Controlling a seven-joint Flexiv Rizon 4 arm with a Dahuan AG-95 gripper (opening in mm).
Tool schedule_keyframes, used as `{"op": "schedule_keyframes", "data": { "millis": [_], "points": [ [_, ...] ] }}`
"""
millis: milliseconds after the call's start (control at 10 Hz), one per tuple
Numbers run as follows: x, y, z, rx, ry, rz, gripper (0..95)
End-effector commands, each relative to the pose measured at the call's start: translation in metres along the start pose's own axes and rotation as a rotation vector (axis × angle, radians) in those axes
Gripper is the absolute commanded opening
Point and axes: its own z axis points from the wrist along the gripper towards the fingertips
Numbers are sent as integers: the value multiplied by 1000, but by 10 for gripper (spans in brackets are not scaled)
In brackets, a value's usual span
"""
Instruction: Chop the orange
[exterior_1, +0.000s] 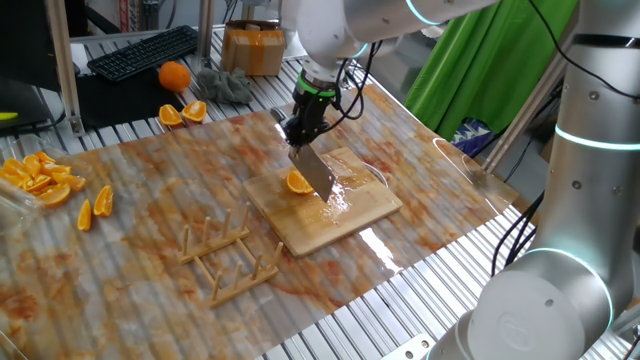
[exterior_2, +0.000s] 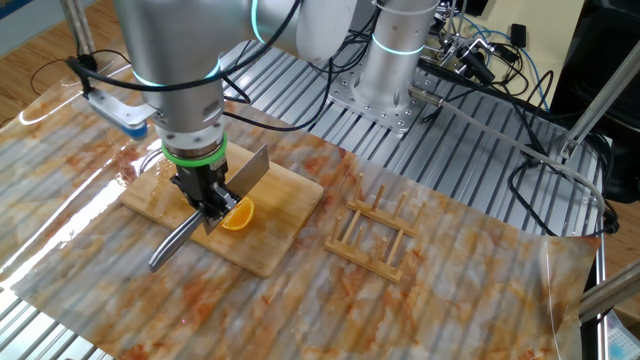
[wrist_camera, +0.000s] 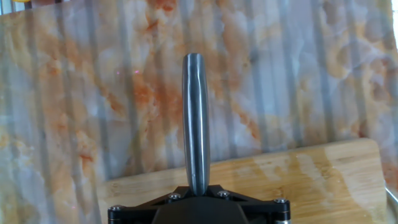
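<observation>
The orange (exterior_1: 296, 182) is a small cut crescent lying on the wooden board (exterior_1: 345, 218); it also shows on the board (exterior_2: 285, 235) as the orange (exterior_2: 239, 215). My gripper (exterior_1: 303, 126) hangs over the board and is shut on a steel knife. The knife's blade (exterior_1: 316, 171) slants down right beside the orange, against its right side. From the other side the gripper (exterior_2: 205, 197) holds the blade (exterior_2: 250, 170) just behind the fruit, while the handle (exterior_2: 172, 243) sticks out over the board's near edge. The hand view shows only the handle (wrist_camera: 195, 124) and the board's corner (wrist_camera: 298, 180); the orange is hidden there.
A wooden rack (exterior_1: 226, 250) lies on the marbled mat in front of the board, also seen as the rack (exterior_2: 374, 236). A heap of wedges (exterior_1: 40, 178), two loose wedges (exterior_1: 92, 208), cut halves (exterior_1: 182, 113), a whole orange (exterior_1: 174, 75), a keyboard (exterior_1: 145, 50) and a grey cloth (exterior_1: 226, 86) sit at the left and back.
</observation>
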Motion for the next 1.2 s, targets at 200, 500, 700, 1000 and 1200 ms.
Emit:
{"op": "schedule_keyframes", "data": {
  "millis": [200,500,700,1000,1200],
  "points": [
    [-1,0,3,-6,-2,3,0],
    [1,1,6,-7,-7,9,0],
    [4,2,9,-8,-12,13,0],
    [8,3,14,-12,-27,18,0],
    [9,4,21,-14,-44,18,0]
  ]
}}
